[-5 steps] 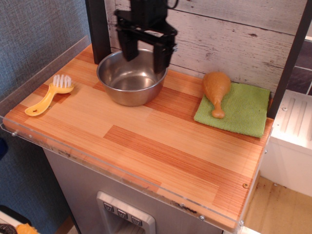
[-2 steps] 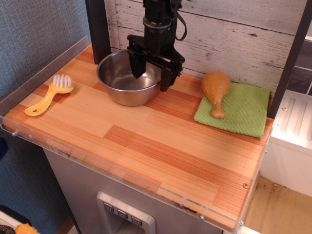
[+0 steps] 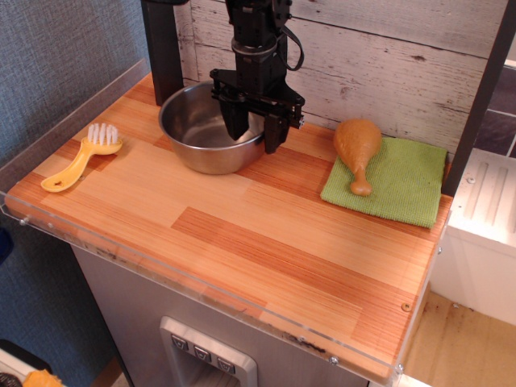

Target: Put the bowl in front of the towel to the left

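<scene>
The shiny steel bowl [image 3: 197,133] stands at the back left of the wooden counter. My black gripper [image 3: 255,135] hangs down over the bowl's right rim, with one finger inside the bowl and the other outside it. The jaws are still apart, with a gap wider than the rim, and do not clamp it. The lime-green towel [image 3: 403,184] lies flat at the back right, well apart from the bowl.
A tan toy drumstick [image 3: 357,149] lies on the towel's left part. A yellow brush [image 3: 83,155] lies near the left edge. A dark post [image 3: 164,48] stands behind the bowl, in front of a white plank wall. A clear rail [image 3: 201,292] edges the counter.
My gripper has come down from above the bowl to straddle its right rim, and the fingers have drawn closer together. The bowl, towel, drumstick and brush have stayed put.
</scene>
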`<move>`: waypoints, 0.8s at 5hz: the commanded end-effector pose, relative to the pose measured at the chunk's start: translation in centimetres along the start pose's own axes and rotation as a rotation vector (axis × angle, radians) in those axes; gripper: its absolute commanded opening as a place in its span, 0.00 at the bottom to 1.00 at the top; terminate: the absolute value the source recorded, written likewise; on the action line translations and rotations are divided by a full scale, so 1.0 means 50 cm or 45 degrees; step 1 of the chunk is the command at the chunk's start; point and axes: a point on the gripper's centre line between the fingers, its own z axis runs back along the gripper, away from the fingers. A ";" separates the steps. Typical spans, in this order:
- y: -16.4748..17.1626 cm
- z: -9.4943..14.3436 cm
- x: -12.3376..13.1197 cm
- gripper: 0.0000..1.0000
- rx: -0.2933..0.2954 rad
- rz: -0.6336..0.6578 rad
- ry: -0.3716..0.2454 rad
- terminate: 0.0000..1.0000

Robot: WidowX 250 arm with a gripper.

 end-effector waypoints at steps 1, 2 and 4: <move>0.005 0.029 -0.001 0.00 -0.056 0.030 -0.073 0.00; 0.002 0.043 -0.008 0.00 -0.083 0.018 -0.084 0.00; -0.012 0.171 -0.054 0.00 -0.066 -0.008 -0.184 0.00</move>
